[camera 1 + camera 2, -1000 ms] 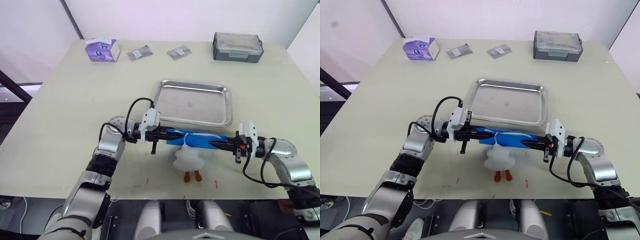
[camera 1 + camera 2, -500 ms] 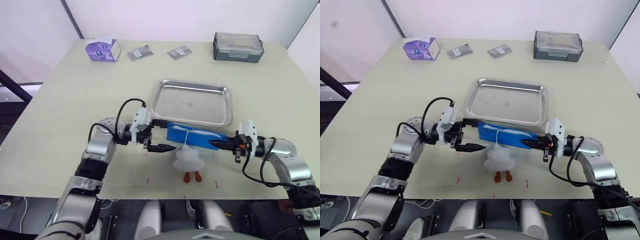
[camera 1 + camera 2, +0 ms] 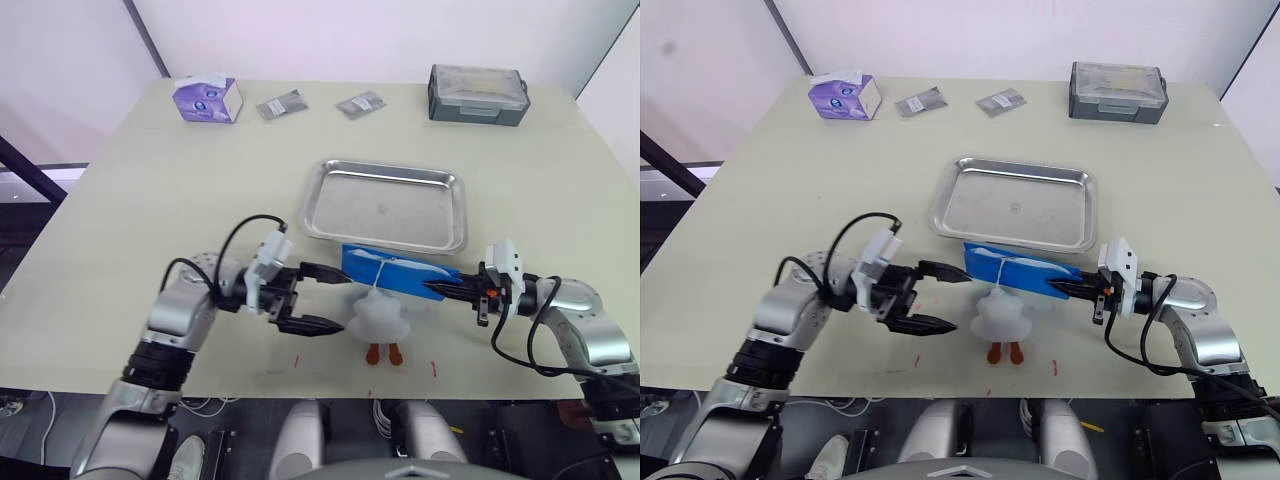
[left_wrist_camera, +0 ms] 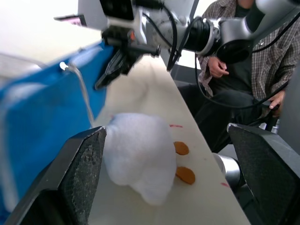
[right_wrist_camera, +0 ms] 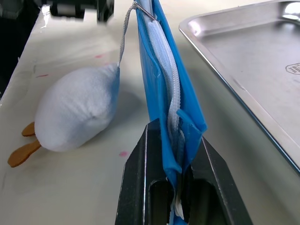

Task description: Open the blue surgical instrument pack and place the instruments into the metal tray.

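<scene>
Right claw (image 3: 1072,288) pinches the limp blue surgical instrument pack (image 3: 1015,271) by one end; left claw (image 3: 950,299) gapes wide, free to take the zip.

Pale beige table (image 3: 120,200) against plain white walls (image 3: 330,35).

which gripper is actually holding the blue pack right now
The right gripper: its fingers are shut on one end of the blue surgical instrument pack. The left gripper is open and apart from the pack's other end.
</scene>
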